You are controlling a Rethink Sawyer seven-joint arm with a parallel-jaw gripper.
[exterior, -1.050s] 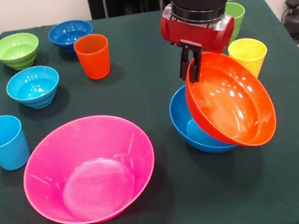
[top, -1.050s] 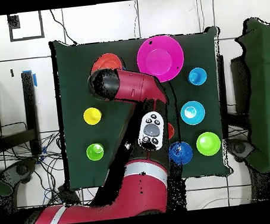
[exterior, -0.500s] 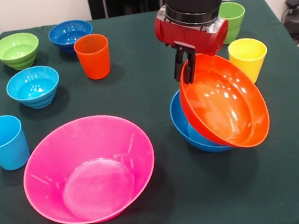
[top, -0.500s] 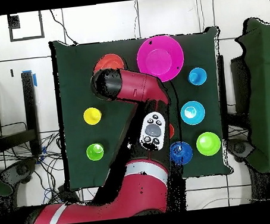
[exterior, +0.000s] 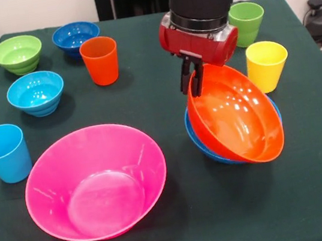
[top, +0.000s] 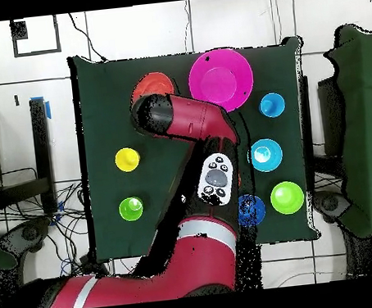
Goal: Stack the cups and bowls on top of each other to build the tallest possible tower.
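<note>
My gripper [exterior: 192, 81] is shut on the far-left rim of the large orange bowl [exterior: 236, 115]. That bowl is held tilted above the large blue bowl [exterior: 203, 145], whose rim shows beneath it. From overhead only part of the orange bowl [top: 151, 85] shows past the arm. The wide pink bowl [exterior: 95, 182] stands alone at front left, also seen as the pink bowl [top: 220, 79]. The yellow cup [exterior: 267, 65] and green cup [exterior: 247, 21] stand right of the gripper. The orange cup [exterior: 100, 60] and light blue cup [exterior: 2, 153] stand on the left.
Three small ridged bowls sit at the far left: green [exterior: 18, 54], dark blue [exterior: 75, 35] and light blue [exterior: 35, 93]. The yellow cup stands close beside the orange bowl's rim. The dark green tablecloth [exterior: 183, 226] covers the table.
The gripper has shifted left and down with the orange bowl. The bowl is still tilted and has moved further over the blue bowl.
</note>
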